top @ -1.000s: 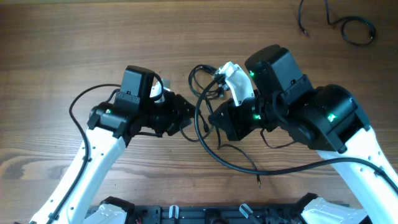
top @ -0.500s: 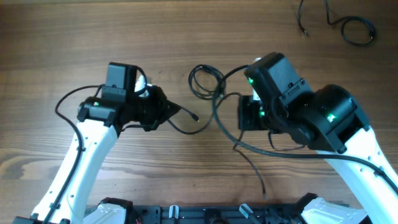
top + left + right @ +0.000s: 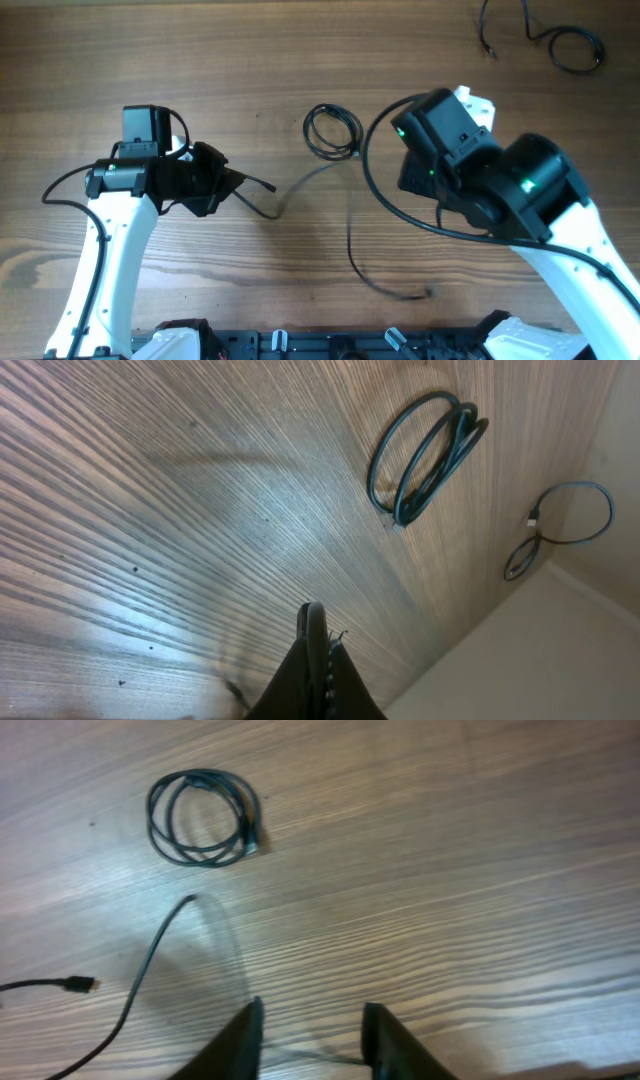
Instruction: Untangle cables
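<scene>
The left pincer (image 3: 314, 622) is closed on a loose cable (image 3: 258, 184), its plug jutting just past the fingertips. The right pincer (image 3: 313, 1010) is held apart, and a coiled cable (image 3: 203, 817) lies well ahead of it. Separation is judged nearly done; only the held strand is left to be laid down.

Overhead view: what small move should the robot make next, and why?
Probably the left end effector should lower and let go of the thin black cable strand, laying it on the brown wooden table. Its fingers look closed on that strand, which already lies apart from the coiled black cable, so it seems freed.
</scene>
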Controlling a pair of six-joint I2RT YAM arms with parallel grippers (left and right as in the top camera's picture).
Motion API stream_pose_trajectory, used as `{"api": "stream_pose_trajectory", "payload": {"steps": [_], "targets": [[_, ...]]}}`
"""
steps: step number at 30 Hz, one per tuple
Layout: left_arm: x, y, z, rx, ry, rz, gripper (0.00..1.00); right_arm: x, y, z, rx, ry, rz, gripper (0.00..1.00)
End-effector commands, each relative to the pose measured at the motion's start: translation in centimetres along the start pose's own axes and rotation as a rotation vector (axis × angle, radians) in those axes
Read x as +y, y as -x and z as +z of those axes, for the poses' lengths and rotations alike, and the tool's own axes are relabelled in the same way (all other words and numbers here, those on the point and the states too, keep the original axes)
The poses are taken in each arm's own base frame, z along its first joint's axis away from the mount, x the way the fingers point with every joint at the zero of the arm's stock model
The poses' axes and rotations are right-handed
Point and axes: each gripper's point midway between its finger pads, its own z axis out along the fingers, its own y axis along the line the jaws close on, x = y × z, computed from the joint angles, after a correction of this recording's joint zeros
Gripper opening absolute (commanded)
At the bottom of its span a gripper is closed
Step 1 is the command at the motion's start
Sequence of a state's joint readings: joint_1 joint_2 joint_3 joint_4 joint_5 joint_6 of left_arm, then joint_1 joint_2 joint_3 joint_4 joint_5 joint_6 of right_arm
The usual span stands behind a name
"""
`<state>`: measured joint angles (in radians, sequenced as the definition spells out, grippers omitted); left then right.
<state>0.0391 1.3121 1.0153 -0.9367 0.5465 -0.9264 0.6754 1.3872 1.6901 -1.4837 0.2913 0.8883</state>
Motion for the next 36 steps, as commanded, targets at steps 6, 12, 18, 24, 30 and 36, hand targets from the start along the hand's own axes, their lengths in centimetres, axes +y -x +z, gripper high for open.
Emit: {"api": "stream_pose_trajectory", "payload": {"steps": [6, 12, 18, 24, 30, 36], "targets": [[1.2, 1.6, 0.0, -0.083, 0.059, -0.014, 0.04, 4.7, -3.4, 4.6, 0.256, 0.092, -0.276, 0.58], [2.6, 3.8, -0.7, -0.19, 0.115, -0.063, 0.04, 6.2, -5.8, 8.5, 0.419, 0.078, -0.381, 0.8], [5.5, 5.9, -2.5, -0.244, 0.17, -0.187, 0.04, 0.5, -4.0, 10.1, 0.393, -0.226, -0.113, 0.89], [5.8, 6.1, -2.7, -0.249, 0.174, -0.201, 0.04, -0.5, -4.9, 8.5, 0.387, -0.265, -0.007, 1.0], [5.8, 6.1, -2.7, -0.25, 0.175, -0.201, 0.04, 3.0, -12.0, 12.5, 0.564, 0.042, -0.078, 1.0], [5.9, 6.0, -2.7, -0.247, 0.178, -0.202, 0.04, 1.3, -17.4, 17.0, 0.651, 0.052, -0.072, 0.99]]}}
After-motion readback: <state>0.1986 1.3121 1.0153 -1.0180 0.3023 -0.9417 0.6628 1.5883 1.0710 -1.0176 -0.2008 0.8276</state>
